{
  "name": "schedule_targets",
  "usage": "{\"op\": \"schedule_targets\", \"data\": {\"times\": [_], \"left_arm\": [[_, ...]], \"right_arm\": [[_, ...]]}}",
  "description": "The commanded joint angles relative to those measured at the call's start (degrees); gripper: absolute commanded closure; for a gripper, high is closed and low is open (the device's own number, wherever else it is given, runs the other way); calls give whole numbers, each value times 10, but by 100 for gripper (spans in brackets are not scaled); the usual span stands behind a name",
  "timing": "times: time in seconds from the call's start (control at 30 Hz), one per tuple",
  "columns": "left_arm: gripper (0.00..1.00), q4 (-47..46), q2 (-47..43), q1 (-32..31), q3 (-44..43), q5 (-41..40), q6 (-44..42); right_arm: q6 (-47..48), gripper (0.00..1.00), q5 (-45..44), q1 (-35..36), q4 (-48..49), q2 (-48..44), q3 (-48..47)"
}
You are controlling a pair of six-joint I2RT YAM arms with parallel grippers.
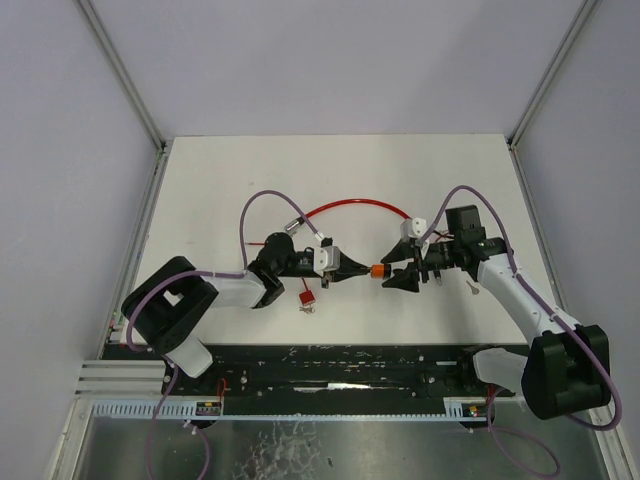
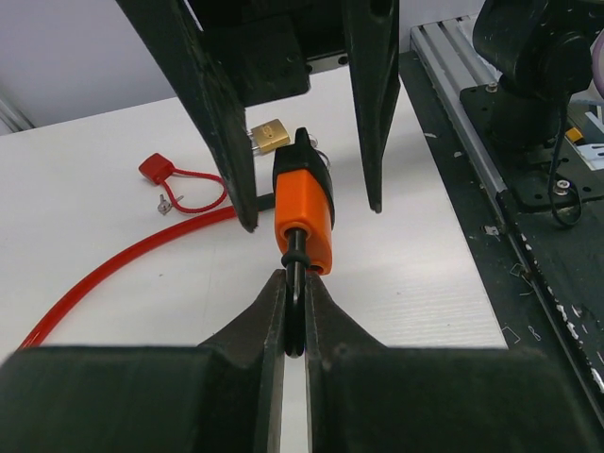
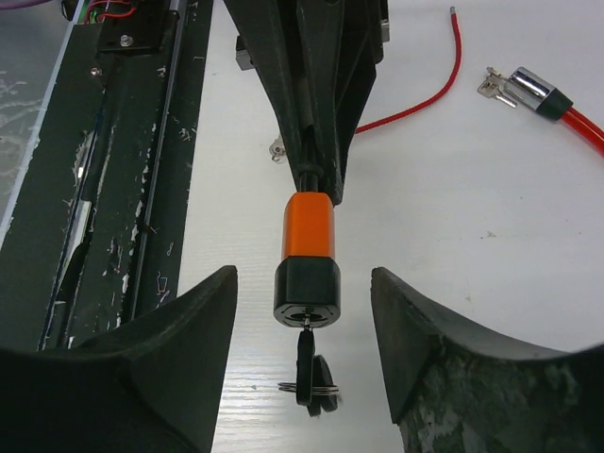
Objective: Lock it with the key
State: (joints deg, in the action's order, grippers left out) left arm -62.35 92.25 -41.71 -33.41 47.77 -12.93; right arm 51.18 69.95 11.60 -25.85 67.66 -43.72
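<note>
An orange padlock (image 1: 378, 270) with a black end hangs in mid-air between my two grippers. My left gripper (image 2: 295, 279) is shut on the lock's black shackle (image 2: 296, 311); the orange body (image 2: 304, 203) points away from it. In the right wrist view the black key (image 3: 306, 363) sits in the keyhole at the lock's black end (image 3: 307, 294), with a ring and a second key dangling. My right gripper (image 3: 304, 326) is open, one finger on each side of the key and lock end, touching neither.
A red cable (image 1: 350, 207) loops across the table behind the grippers, its silver and black end (image 3: 538, 92) lying with small keys. A small red padlock (image 1: 307, 297) and a brass padlock (image 2: 269, 135) lie nearby. The black base rail (image 1: 330, 365) runs along the near edge.
</note>
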Motion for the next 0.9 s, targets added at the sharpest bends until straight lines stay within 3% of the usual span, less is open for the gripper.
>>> {"op": "schedule_targets", "data": {"times": [0.0,0.23,0.57,0.87], "left_arm": [[100,-87,6,-2,-18,-1,19],[100,-91,9,-2,-18,-5,24],[100,-102,9,-2,-21,27,47],[98,-58,28,6,-69,114,120]], "right_arm": [[-12,39,4,13,23,2,2],[-16,56,4,26,30,7,3],[29,96,-19,28,-13,2,-20],[114,100,-69,11,-71,-43,-34]]}}
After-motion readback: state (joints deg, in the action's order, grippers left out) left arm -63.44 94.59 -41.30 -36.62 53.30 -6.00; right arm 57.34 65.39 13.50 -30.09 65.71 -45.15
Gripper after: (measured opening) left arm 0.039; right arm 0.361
